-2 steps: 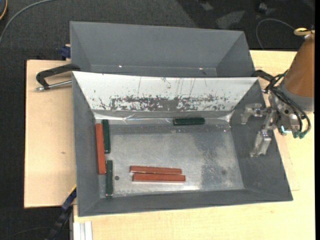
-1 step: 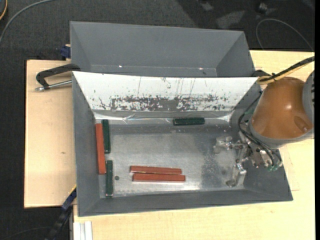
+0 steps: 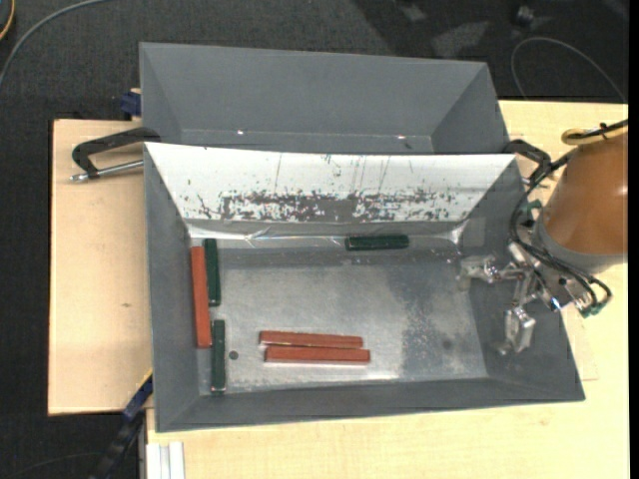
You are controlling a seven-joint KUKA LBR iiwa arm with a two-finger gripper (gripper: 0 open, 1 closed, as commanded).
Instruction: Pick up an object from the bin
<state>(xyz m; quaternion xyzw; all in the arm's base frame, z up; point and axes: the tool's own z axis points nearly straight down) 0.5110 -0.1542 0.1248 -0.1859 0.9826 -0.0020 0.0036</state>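
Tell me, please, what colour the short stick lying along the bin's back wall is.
The stick is dark green, as the camera view shows.

Bin [image 3: 349, 403] floor: long bar [image 3: 201, 295] lies along the left wall, with the rear short bar [image 3: 212, 272] and front short bar [image 3: 218, 353] just right of it, one behind the other, the front one in the front-left corner. Pair of bars [image 3: 316, 347] lies side by side near the front wall, left of centre. Back bar [image 3: 376, 242] sits against the rear wall, right of centre; claw [image 3: 511, 312] is over the right wall, well apart from all bars.
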